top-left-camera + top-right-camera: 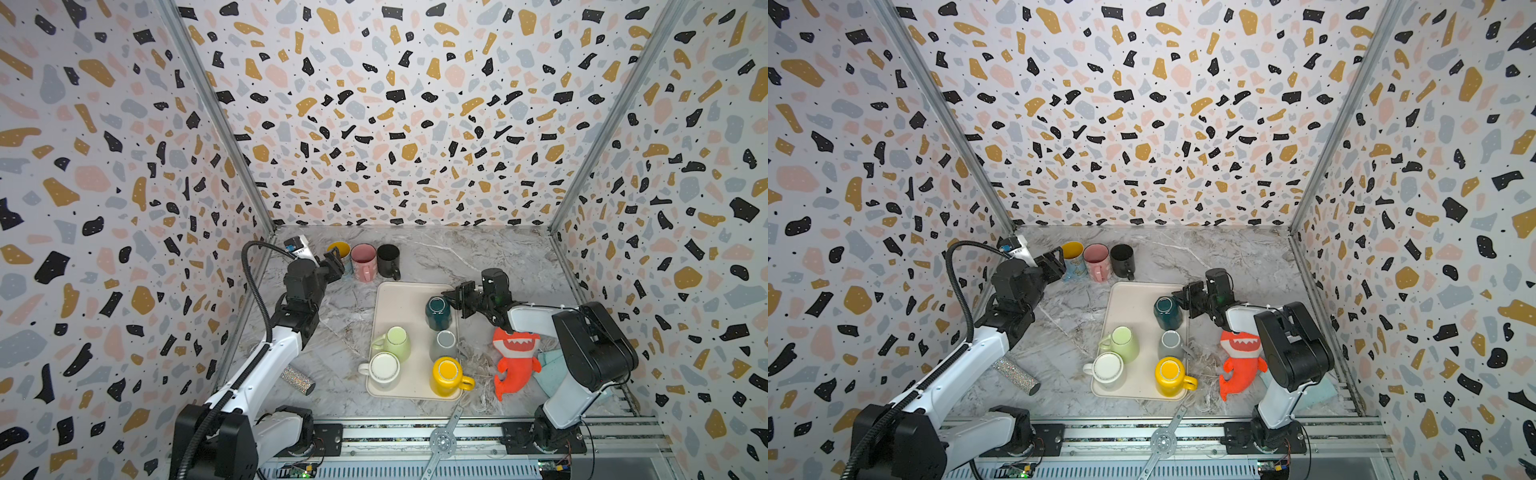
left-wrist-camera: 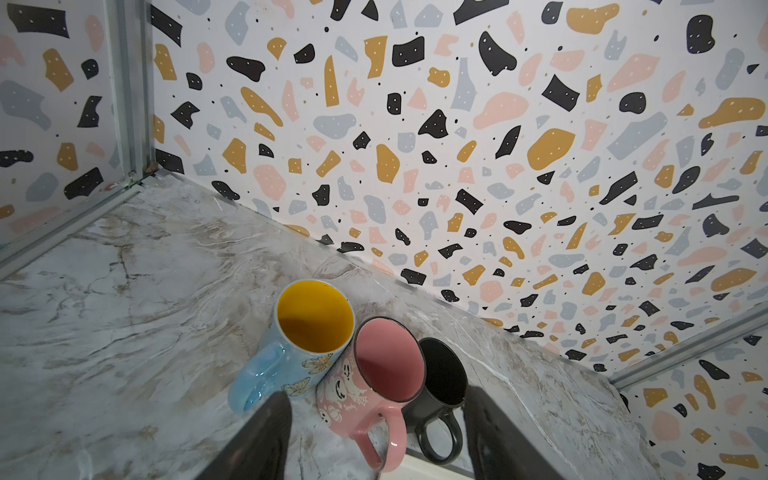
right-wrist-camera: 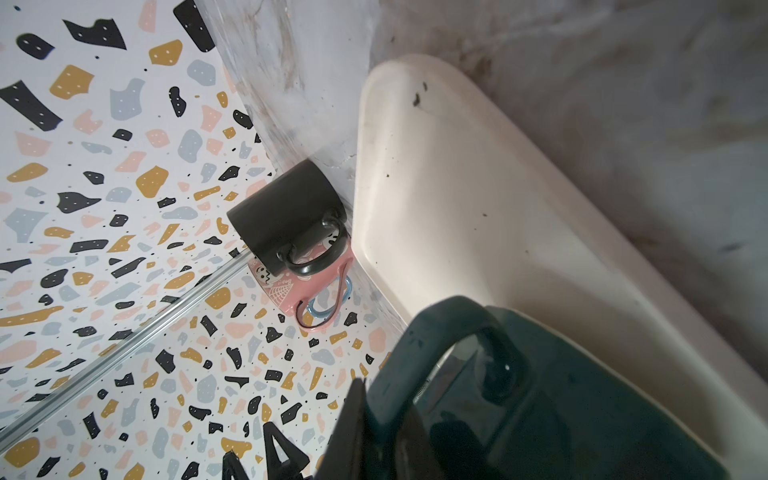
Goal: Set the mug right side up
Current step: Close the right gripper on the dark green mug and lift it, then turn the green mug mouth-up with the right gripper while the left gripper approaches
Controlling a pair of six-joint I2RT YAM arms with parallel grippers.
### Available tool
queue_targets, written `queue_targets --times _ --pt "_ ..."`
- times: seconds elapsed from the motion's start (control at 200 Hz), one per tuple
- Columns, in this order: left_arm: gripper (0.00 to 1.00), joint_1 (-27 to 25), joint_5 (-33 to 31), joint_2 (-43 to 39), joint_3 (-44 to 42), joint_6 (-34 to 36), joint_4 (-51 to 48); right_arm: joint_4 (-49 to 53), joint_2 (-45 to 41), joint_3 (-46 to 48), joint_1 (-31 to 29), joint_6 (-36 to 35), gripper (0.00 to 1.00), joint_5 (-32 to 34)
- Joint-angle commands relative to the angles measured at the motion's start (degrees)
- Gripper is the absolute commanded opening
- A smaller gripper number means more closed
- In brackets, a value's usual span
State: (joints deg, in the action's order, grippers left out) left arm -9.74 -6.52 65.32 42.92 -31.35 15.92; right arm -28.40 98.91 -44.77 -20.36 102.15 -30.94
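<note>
Presently the right gripper (image 1: 455, 301) is pinched shut on the handle (image 3: 436, 332) of the teal mug (image 1: 438, 313), inverted near the far right corner of the tray (image 1: 395, 299), so it should be lifted clear before being rolled upright, while the left gripper (image 1: 336, 264) is seen spread beside the back mugs (image 1: 363, 259).
</note>
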Motion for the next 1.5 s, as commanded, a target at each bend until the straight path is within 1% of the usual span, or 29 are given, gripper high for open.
queue_targets --times 0.0,0.115,0.28,0.44,0.566,0.761,0.856,0.886,0.996,1.131,1.226,1.336,1.497 --pt "0.67 0.3 -0.6 -0.7 2.0 1.4 0.6 -4.0 0.6 -3.3 0.3 -2.3 0.00 0.1" --pt "0.67 0.4 -0.5 -0.6 2.1 1.2 0.8 -4.4 -0.1 -6.4 0.1 -6.9 0.00 0.1" --pt "0.67 0.4 0.1 -0.2 2.1 0.7 1.3 -4.9 -2.7 -8.6 -0.5 -13.4 0.00 0.9" --pt "0.67 0.4 0.5 0.0 2.2 0.4 1.6 -2.2 -5.5 -11.0 -1.8 -22.7 0.00 2.4" --pt "0.67 0.4 1.5 0.3 2.6 0.1 1.8 1.1 -8.4 -13.3 -4.0 -33.6 0.00 5.5" --pt "0.65 0.4 5.6 1.8 4.9 0.3 2.0 7.7 -12.1 -17.8 -8.8 -54.4 0.00 10.9" --pt "0.65 0.4 8.6 2.8 7.0 1.4 2.4 14.5 -12.9 -21.9 -11.7 -66.0 0.00 16.2" --pt "0.65 0.4 9.8 3.1 7.8 1.8 2.5 15.6 -13.0 -22.8 -12.5 -69.6 0.00 16.8" --pt "0.64 0.4 14.2 5.0 11.5 3.4 2.0 17.6 -14.4 -24.1 -16.2 -82.7 0.00 22.1" --pt "0.63 0.4 22.2 7.7 16.5 5.8 0.8 17.5 -16.4 -22.1 -21.9 -98.0 0.00 32.4" --pt "0.63 0.5 27.5 9.8 19.7 6.9 -0.9 16.2 -17.3 -19.9 -25.0 -105.6 0.00 37.0" --pt "0.60 0.4 33.8 12.5 23.4 8.8 -3.7 11.6 -17.7 -16.7 -28.2 -113.5 0.00 43.7" --pt "0.59 0.4 39.5 15.5 28.3 12.4 -8.8 7.7 -15.8 -15.8 -31.5 -122.8 0.00 53.6"
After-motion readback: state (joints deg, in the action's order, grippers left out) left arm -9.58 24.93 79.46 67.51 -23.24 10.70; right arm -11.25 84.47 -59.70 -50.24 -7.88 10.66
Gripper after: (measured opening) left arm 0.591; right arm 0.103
